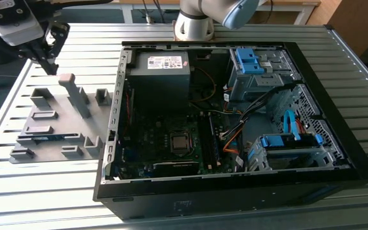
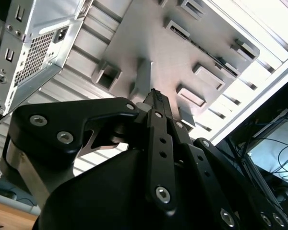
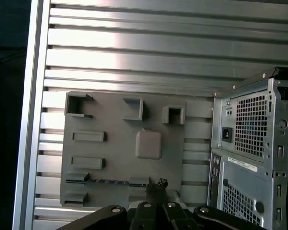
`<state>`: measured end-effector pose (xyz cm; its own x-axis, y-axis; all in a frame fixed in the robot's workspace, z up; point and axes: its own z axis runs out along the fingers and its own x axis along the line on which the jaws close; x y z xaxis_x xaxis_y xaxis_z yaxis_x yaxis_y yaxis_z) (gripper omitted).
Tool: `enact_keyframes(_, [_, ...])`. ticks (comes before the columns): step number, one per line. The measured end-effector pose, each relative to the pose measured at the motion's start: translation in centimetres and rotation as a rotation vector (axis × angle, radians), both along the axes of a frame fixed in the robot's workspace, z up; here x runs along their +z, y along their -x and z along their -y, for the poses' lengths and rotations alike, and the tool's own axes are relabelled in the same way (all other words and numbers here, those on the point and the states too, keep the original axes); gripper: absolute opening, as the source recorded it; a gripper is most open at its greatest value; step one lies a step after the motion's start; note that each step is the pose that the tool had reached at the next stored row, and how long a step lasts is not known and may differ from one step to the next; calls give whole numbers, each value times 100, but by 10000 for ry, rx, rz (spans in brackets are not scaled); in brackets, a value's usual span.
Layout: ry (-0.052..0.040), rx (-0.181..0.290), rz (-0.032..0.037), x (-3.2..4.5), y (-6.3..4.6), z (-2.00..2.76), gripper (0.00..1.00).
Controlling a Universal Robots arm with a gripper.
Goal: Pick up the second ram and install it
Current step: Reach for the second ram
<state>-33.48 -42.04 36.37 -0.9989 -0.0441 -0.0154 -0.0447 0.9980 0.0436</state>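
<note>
Claw [image 1: 51,69]: pinched narrow, nothing gripped. Second ram [image 3: 110,181]: seated in slot of grey fixture [image 3: 115,158], beneath claw, untouched. Open computer case [image 1: 203,191]: set beside claw.

Slatted metal table [image 1: 43,191] carries grey fixture [image 1: 69,132] and open computer case [image 1: 235,190] (side by side).

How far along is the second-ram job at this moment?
Done: nothing visible yet; the second ram lies in its slot on the grey fixture. In hand: nothing; the gripper hangs shut and empty over the fixture. Left: lifting the ram and seating it in the computer case.
</note>
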Motion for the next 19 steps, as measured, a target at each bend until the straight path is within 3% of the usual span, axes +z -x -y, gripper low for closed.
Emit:
enact_keyframes(3, [42,11,-1,-4,55,4,11])
enact_keyframes(6, [204,23,-1,-6,85,4,11])
enact_keyframes(11, [240,27,-4,-12,123,5,11])
enact_keyframes(14, [377,29,-4,-14,156,5,11])
enact_keyframes(19, [382,29,-3,-27,233,17,11])
